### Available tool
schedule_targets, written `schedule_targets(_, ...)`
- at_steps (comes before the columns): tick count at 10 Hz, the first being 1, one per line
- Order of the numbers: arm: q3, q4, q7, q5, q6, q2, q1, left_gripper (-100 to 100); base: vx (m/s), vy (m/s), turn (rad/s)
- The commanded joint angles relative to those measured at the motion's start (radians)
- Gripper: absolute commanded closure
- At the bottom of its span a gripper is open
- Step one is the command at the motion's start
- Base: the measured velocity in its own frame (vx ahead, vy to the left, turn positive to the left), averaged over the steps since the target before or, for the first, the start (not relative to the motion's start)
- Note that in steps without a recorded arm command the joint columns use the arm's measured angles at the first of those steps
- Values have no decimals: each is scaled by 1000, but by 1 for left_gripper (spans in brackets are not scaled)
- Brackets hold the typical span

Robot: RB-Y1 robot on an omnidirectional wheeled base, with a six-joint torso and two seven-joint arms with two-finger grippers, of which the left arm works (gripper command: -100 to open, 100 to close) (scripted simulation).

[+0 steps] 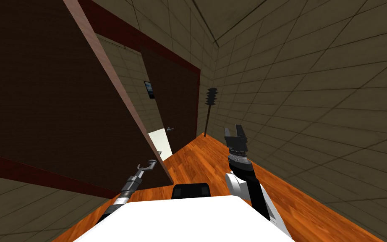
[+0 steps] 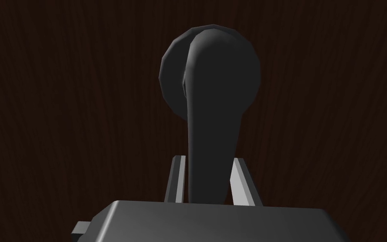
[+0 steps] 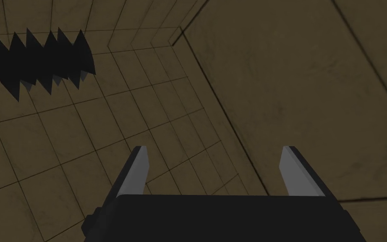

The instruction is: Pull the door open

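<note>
Head view, left to right.

Room: narrow passage with an orange plank floor (image 1: 213,164) and olive tiled walls (image 1: 314,84), dim throughout.

Item 1: door (image 1: 54,92), dark brown with a wood grain, takes up the left side. It stands partly open, showing its pale reddish free edge (image 1: 117,84). A dark red frame (image 1: 146,42) runs above it.

Item 2: left gripper (image 1: 150,164), low beside the door's free edge, at the lever handle (image 2: 211,126). In the left wrist view the handle is a dark grey lever hanging from a round plate (image 2: 171,75) on the door face. The fingers (image 2: 176,178) stand at the lever's two sides, not closed tight upon it, near its free end.

Item 3: through the gap past the door's edge are a small framed picture (image 1: 149,89) on the tiled wall and a pale patch (image 1: 160,140) low down.

Item 4: second door (image 1: 176,96), dark, beyond the gap, bearing its own small handle (image 1: 170,129).

Item 5: thin dark pole topped by a black spiky head (image 1: 210,97), standing in the far corner, well apart from both arms. Nothing lies on the floor between it and the door.

Item 6: right gripper (image 1: 234,130), raised over the floor right of centre, clear of the door. Its fingers (image 3: 140,168) stand wide apart and hold nothing.
</note>
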Motion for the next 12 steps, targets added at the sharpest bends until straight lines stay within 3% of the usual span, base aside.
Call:
schedule_targets(1,-28,-20,-21,18,26,-12,-10,100,-222,83,-141)
schedule_targets(2,-38,-25,-32,31,40,-14,-21,100,-208,74,-143)
schedule_targets(4,-38,-25,-32,31,40,-14,-21,100,-92,3,-19)
schedule_targets(5,-58,-35,-54,57,70,-18,-42,100,-146,14,-139)
schedule_targets(6,-58,-35,-54,57,70,-18,-42,100,-151,40,-123)
schedule_targets(8,-83,-47,-81,89,105,-23,-68,100,-192,59,-150)
schedule_targets(12,-115,-64,-117,132,153,-30,-103,100,-194,72,-121)
